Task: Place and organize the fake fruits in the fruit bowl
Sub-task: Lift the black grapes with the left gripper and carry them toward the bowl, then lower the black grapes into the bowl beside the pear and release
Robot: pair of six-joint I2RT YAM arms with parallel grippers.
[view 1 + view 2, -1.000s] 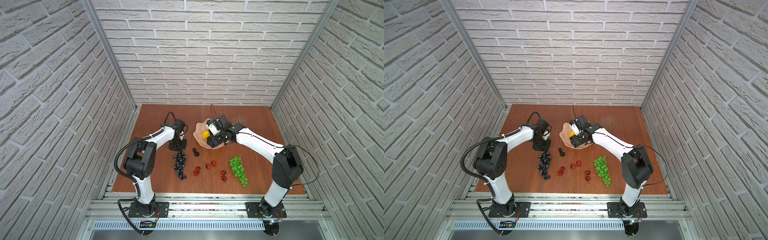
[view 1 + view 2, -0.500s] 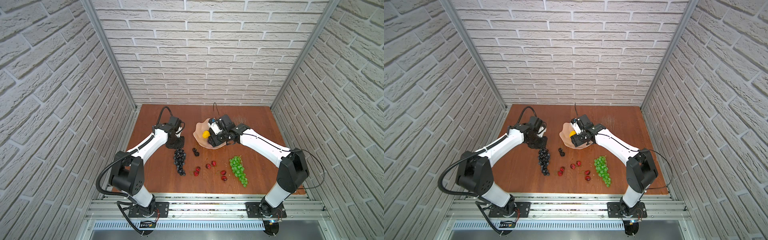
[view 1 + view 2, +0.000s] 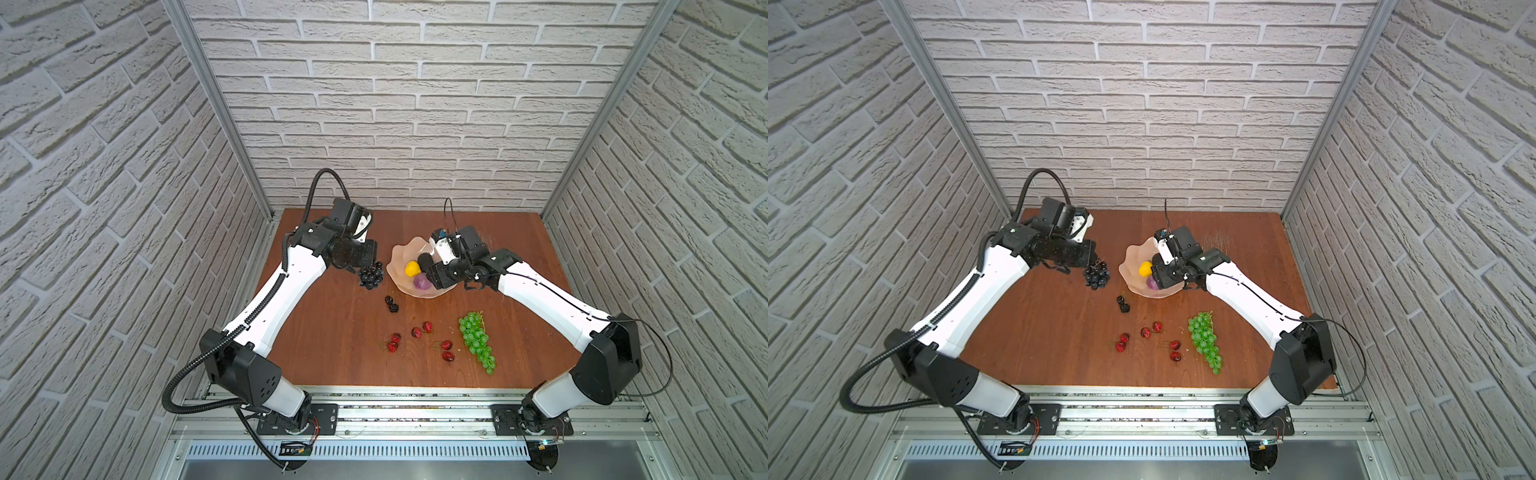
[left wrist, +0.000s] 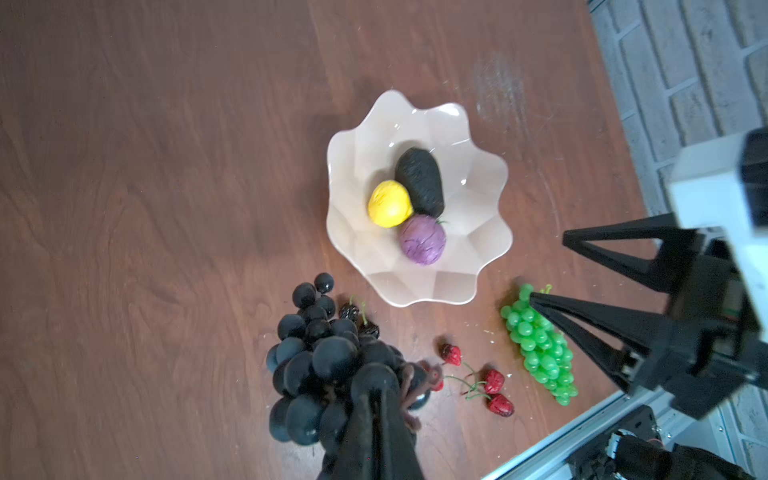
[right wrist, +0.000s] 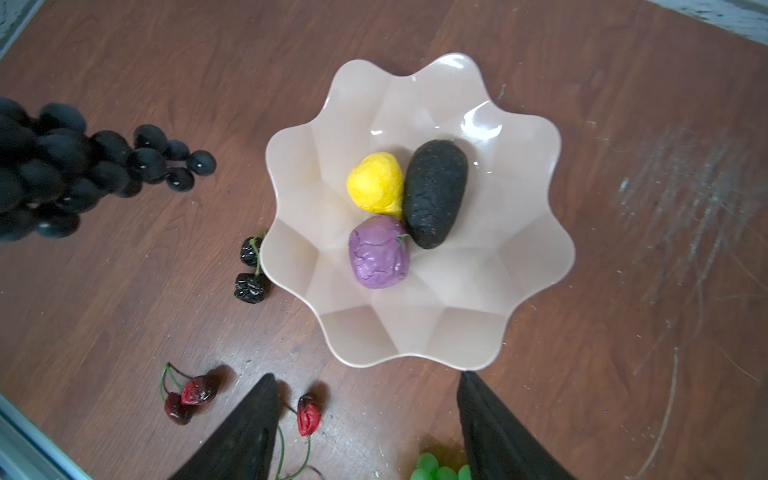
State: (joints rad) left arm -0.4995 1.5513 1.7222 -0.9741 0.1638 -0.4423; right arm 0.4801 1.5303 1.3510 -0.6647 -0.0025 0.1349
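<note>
The pale pink fruit bowl [image 3: 400, 252] [image 5: 498, 232] holds a yellow lemon [image 5: 376, 180], a dark avocado [image 5: 434, 193] and a purple round fruit [image 5: 378, 251]. My left gripper [image 4: 376, 382] is shut on the stem end of the dark purple grape bunch [image 3: 370, 274] [image 4: 316, 357], which hangs above the table just left of the bowl. My right gripper [image 5: 368, 377] [image 3: 432, 276] hovers open and empty over the bowl's near right side. On the table lie the green grape bunch [image 3: 477, 340], red cherries [image 3: 419, 330] and black cherries [image 3: 390, 303].
More red cherry pairs [image 3: 392, 343] [image 3: 446, 351] lie on the wooden table [image 3: 324, 332] between the bowl and the front edge. Brick walls close in the left, right and back sides. A metal rail [image 3: 415, 409] runs along the front.
My left gripper has lifted the dark grape bunch off the table and carried it back and right, toward the bowl. The right gripper has shifted only slightly over the bowl.
</note>
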